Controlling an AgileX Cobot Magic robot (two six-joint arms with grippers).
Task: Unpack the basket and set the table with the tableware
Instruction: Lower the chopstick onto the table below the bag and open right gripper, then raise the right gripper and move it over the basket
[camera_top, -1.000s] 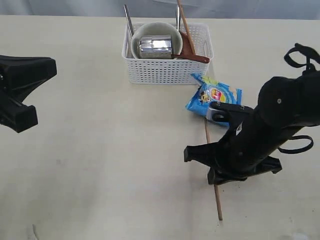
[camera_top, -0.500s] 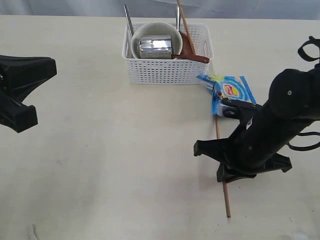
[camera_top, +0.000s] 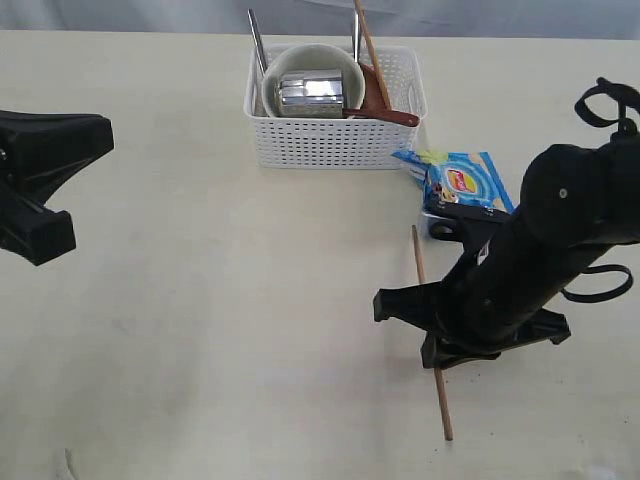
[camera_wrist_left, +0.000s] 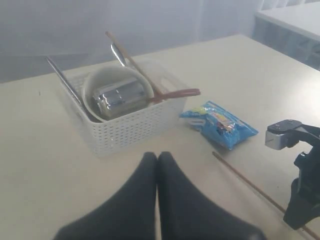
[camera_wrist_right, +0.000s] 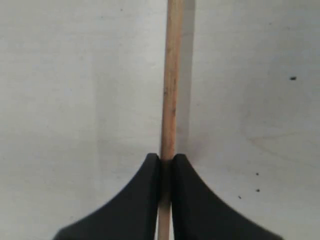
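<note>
Here, a pale beige table (camera_top: 200, 300) is seen from above, with a black robot arm at each side.

At the far middle of the table stands a white perforated plastic basket (camera_top: 335, 140). Inside it, a cream bowl (camera_top: 300, 62) holds a shiny steel cup (camera_top: 312, 92) lying on its side. A reddish-brown wooden spoon (camera_top: 385, 112) lies over the basket's right-hand rim. Two steel cutlery handles (camera_top: 257, 40) stick up from the basket, one at the left and one nearer the right; which is the knife and which the fork cannot be told. A thin wooden chopstick (camera_top: 370, 45) leans out of the basket beside the spoon.

Just in front of the basket's right corner lies a blue chip bag (camera_top: 462, 182).

Nearer the viewer on the right, the right end effector (camera_wrist_right: 166, 165) is pinched narrowly onto a second wooden chopstick (camera_top: 421, 265) partway along its length. This stick runs roughly front to back, low over the table, its far tip near the chip bag. Whether it touches the surface cannot be told.

The left end effector (camera_wrist_left: 158, 160) hangs at the left side, well apart from the basket, fingers pressed together and holding nothing.
</note>
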